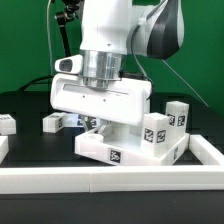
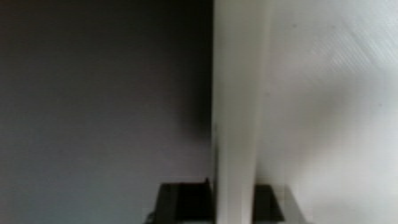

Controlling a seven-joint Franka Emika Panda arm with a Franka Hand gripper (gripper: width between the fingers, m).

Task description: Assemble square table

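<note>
Right, the white arm (image 1: pixel 110 40) is low over the black worktop (image 1: pixel 30 105), its broad white wrist block filling the middle of the exterior view. The pincer (image 1: pixel 108 128) is tucked underneath that block, hard to see from outside. From the wrist view, a tall white plate edge (image 2: pixel 237 110) runs straight up between the two dark fingertips (image 2: pixel 178 200), so the pincer is pressed together on a thin white edge, pinching the square tabletop (image 1: pixel 130 145).

That tabletop sits just below the arm, tilted, its near side showing a black-and-white tag and its raised rim catching the light. Whether anything besides two tagged blocks lies inside its tray-like hollow cannot be told; the arm hides it.

Now the loose legs. One small white tagged block (image 1: pixel 52 122) lies on the worktop at the exterior view's left of the tabletop, and another (image 1: pixel 6 124) lies farther left, at the frame edge. At the exterior view's right, two tagged blocks stand close together: both on the tabletop, in its right-hand corners. Only the two at the left lie outside the tabletop.

Along the near side runs the long white rail (image 1: pixel 110 178), bending back at the exterior view's right.
</note>
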